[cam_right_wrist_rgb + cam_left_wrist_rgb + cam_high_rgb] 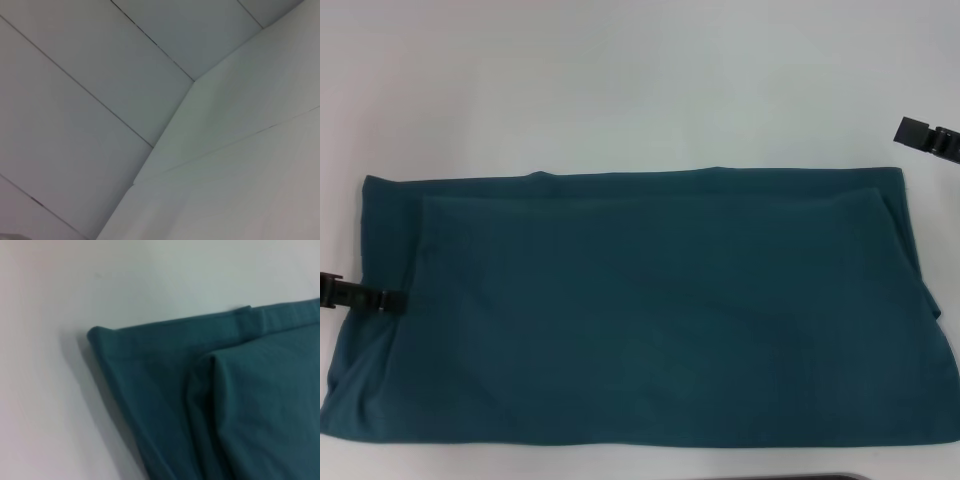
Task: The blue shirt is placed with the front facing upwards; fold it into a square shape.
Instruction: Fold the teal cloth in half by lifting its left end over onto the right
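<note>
The left tool [380, 299] is touching the large teal cotton shirt's [650, 310] left edge, grip unclear; it should pinch both layers squarely before folding rightward.

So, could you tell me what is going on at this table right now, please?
The robot is partway through folding a large dark teal-blue cotton T-shirt on a white table. The shirt already lies as a wide rectangle with the plain side up and a folded layer on top; it is not yet square. The left gripper sits low at the shirt's left edge. The right gripper is off the cloth, beyond the far right corner, and its wrist view shows no shirt.
</note>
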Robot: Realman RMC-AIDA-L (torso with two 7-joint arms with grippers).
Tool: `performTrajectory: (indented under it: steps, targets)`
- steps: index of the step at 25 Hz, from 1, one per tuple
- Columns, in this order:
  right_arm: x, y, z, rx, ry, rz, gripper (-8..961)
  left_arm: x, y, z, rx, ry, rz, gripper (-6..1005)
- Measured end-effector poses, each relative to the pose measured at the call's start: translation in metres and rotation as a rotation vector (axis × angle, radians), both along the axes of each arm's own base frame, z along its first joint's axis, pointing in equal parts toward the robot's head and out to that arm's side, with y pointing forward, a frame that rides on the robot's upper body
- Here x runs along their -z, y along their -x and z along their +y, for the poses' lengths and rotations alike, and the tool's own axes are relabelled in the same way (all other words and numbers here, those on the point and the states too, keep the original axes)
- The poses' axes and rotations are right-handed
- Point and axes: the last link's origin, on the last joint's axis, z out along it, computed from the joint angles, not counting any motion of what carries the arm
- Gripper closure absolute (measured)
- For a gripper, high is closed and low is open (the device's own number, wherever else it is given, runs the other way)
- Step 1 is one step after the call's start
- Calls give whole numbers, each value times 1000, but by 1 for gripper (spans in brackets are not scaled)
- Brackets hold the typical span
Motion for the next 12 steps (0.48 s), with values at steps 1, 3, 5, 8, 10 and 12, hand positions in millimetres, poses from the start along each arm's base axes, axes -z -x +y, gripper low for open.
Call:
performTrajectory:
  steps: [1,3,5,8,10,12]
  targets:
    - [0,0,0,-1,0,0,70,1,-1,0,3,5,-1,146]
    - [-1,0,1,-2,-2,-1,70,3,-3,1,10,13,-5,147]
    - [-2,0,2,-3,-6,0,70,5,-7,2,21,21,-12,147]
    - [-4,0,2,-3,-10,4,70,7,-11,3,31,29,-22,147]
    - [-4,0,2,-3,-11,4,70,8,-15,5,41,33,-31,148]
    - [-4,0,2,-3,-10,4,70,10,-19,7,52,41,-39,148]
